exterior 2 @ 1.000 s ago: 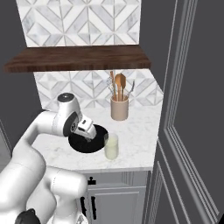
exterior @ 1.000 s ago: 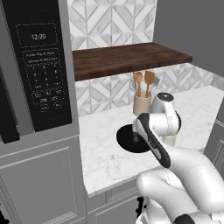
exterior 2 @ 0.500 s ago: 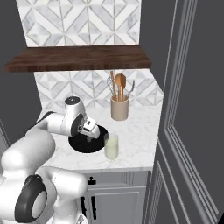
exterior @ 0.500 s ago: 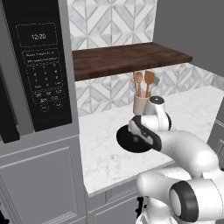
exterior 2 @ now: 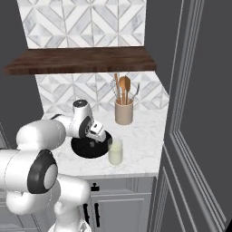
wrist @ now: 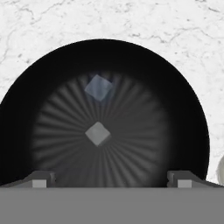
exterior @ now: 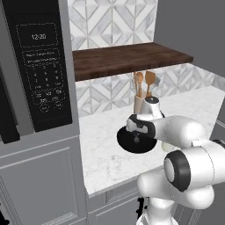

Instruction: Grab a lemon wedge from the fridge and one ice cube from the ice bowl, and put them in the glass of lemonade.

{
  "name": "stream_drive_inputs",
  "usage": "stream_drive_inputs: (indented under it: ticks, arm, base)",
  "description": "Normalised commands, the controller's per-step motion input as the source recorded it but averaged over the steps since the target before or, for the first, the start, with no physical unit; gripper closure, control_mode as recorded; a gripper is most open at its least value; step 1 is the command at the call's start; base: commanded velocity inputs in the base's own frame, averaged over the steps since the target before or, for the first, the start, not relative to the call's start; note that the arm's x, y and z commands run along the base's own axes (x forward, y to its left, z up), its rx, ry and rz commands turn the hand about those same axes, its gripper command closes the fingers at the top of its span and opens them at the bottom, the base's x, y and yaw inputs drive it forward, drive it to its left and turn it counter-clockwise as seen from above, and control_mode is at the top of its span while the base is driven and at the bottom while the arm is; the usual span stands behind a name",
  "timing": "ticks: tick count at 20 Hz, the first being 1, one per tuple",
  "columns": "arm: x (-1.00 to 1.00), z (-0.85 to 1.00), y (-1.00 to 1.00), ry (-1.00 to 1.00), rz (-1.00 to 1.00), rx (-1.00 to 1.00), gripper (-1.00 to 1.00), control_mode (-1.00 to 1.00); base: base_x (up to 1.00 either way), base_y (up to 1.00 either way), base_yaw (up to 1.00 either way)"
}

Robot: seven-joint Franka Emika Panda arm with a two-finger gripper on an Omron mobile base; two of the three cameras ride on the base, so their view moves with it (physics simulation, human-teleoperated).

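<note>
We judge the ice-cube step is in hand. Our gripper (wrist: 112,183) hangs over the black bowl (wrist: 26,113) on the counter (exterior 2: 140,136), jaws spread wide and empty. Two ice cubes lie inside: one (wrist: 97,133) centred just ahead of the fingertips, another (wrist: 99,87) beyond it. Next: descend straight and close on the nearer cube. The glass of lemonade (exterior 2: 115,152) stands just beside the bowl.
</note>
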Motion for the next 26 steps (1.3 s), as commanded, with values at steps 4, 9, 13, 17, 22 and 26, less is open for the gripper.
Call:
stream_drive_inputs:
  ticks: [4,9,13,17,22,26]
  arm:
    - [0.35,-0.28,0.00,0.00,-0.02,0.00,-1.00,-1.00]
    - [0.33,-0.35,0.00,0.00,-0.02,0.00,-1.00,-1.00]
    - [0.36,-0.29,0.00,0.00,-0.02,0.00,-1.00,-1.00]
    - [0.39,-0.23,0.00,0.00,-0.02,0.00,-1.00,-1.00]
    - [0.29,-0.27,0.00,0.01,-0.03,0.00,-1.00,-1.00]
    - [0.26,-0.24,0.00,0.01,-0.03,0.00,-1.00,-1.00]
  base:
    - [0.00,0.00,0.00]
    - [0.00,0.00,0.00]
    - [0.00,0.00,0.00]
    - [0.00,0.00,0.00]
    - [0.00,0.00,0.00]
    - [0.00,0.00,0.00]
